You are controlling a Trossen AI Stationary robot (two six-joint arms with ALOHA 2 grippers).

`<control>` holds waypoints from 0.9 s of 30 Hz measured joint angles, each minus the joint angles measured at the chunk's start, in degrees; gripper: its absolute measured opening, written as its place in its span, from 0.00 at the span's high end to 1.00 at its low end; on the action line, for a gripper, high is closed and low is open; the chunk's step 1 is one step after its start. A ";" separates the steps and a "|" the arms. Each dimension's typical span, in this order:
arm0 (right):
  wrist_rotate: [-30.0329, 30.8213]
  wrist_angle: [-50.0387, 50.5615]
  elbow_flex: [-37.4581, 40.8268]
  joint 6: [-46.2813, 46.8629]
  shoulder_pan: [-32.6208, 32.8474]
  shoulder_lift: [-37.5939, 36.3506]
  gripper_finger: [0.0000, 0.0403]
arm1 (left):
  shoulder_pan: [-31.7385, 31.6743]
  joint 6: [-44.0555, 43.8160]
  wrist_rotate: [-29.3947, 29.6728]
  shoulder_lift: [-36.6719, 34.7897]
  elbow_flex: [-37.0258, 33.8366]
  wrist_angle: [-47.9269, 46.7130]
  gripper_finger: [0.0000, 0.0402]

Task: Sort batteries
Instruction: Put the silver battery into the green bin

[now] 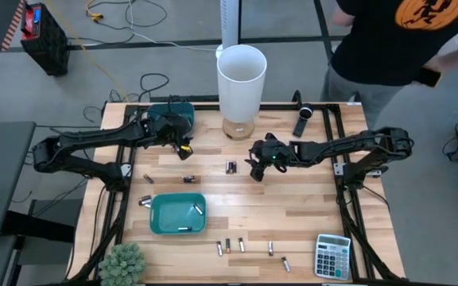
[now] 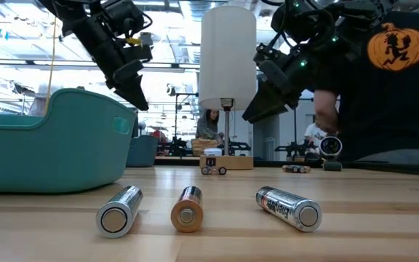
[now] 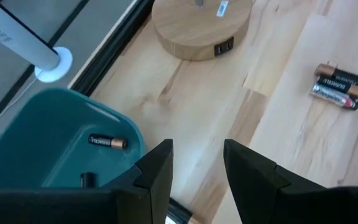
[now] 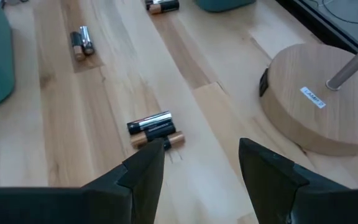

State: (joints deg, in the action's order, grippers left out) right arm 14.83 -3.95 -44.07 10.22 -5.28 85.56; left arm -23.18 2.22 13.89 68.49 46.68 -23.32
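Small batteries lie scattered on the wooden table. Three of them [image 4: 154, 129] lie side by side just beyond my right gripper [image 4: 197, 163], which hovers open above the table's middle [image 1: 257, 171]. My left gripper [image 3: 194, 168] is open and holds nothing; it hangs beside the far teal bin [image 3: 55, 137], which holds a battery [image 3: 107, 142]. A near teal bin [image 1: 177, 213] holds two batteries. A row of batteries [image 1: 242, 245] lies near the front edge; three show close up in the low view [image 2: 188, 209].
A white lamp [image 1: 241, 79] on a round wooden base [image 3: 201, 25] stands at the far middle. A black device [image 1: 303, 119] lies far right, a calculator [image 1: 332, 256] near right, a small plant [image 1: 122, 264] near left. A person stands beyond the far right edge.
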 joint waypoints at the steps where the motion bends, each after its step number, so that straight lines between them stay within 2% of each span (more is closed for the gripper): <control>1: 0.00 -0.02 0.00 -0.29 0.00 0.00 0.45 | 0.00 -0.23 0.01 0.00 0.00 -0.19 0.66; 8: -0.02 -0.02 0.00 -1.42 0.07 0.00 0.45 | -0.03 -0.88 2.32 0.00 0.00 -0.10 0.66; 27: -0.09 -2.87 0.02 -2.75 0.15 0.00 0.45 | -0.04 -0.32 2.85 -0.02 0.00 -2.12 0.66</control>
State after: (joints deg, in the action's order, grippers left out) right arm 14.74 -6.81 -44.05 7.47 -5.13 85.56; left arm -23.22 1.90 16.74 68.47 46.68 -25.43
